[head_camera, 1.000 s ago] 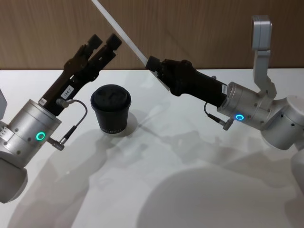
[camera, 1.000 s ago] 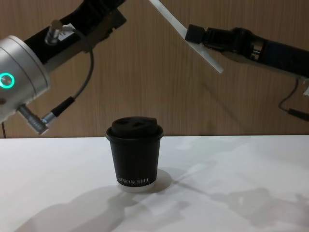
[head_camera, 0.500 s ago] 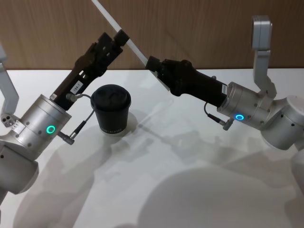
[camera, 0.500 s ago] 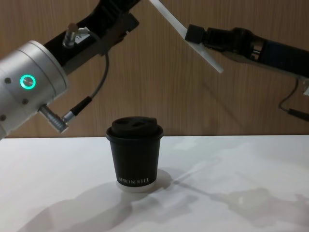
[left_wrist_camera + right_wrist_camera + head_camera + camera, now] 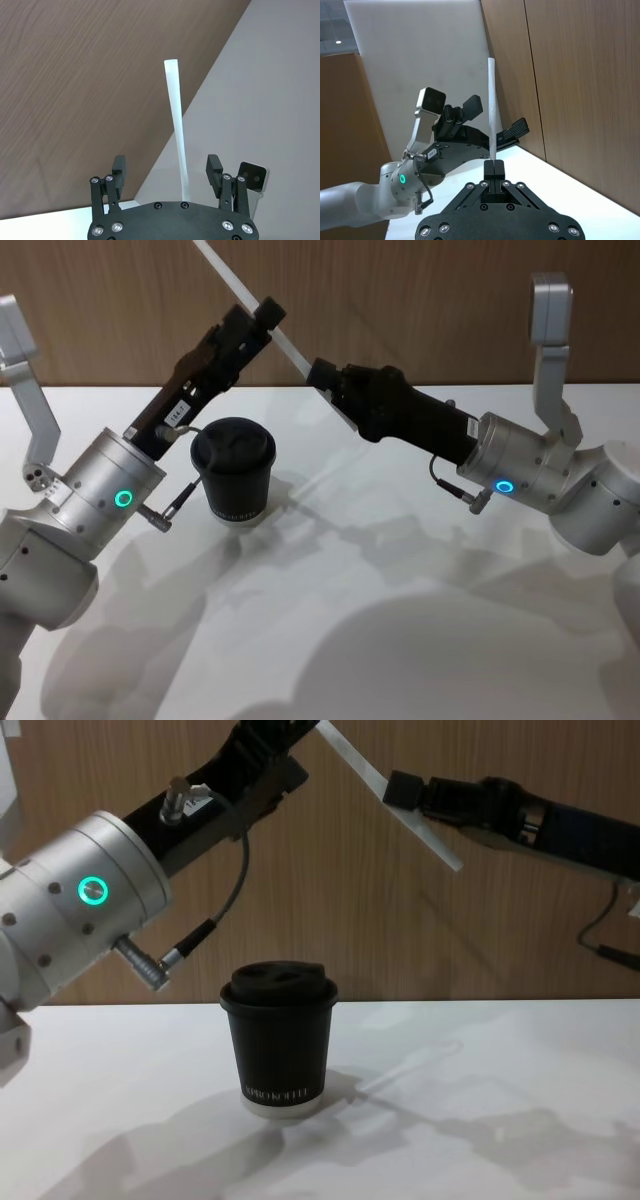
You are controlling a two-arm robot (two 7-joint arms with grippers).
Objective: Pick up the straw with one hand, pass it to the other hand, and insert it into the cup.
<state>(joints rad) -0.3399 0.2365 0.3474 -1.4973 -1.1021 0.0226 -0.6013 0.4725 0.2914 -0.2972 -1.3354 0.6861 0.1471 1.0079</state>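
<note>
A wood-panelled wall stands behind a white table (image 5: 400, 640) that fills the lower part of the head view. The cup (image 5: 233, 472) stands upright on the table, left of centre in that view, with its lid on. In the chest view it is at bottom centre, with pale lettering just above its white base rim.

The straw (image 5: 285, 340) is in the air, above and behind the cup and well apart from it. It slants from the top edge of the head view down toward the right. The right gripper (image 5: 322, 373) comes in from the right side of the frame, and its 2 fingers are pressed together on the straw near its lower end. A short piece of straw sticks out below the grip. In the right wrist view the straw rises straight out of those clamped fingers.

The left gripper (image 5: 257, 320), on the arm with the silver wrist and green ring at the left of the frame, sits high in the upper middle of the head view. Its 2 fingers (image 5: 119, 167) are spread apart with the straw running between them, and the left wrist view shows clear space on both sides of the straw
</note>
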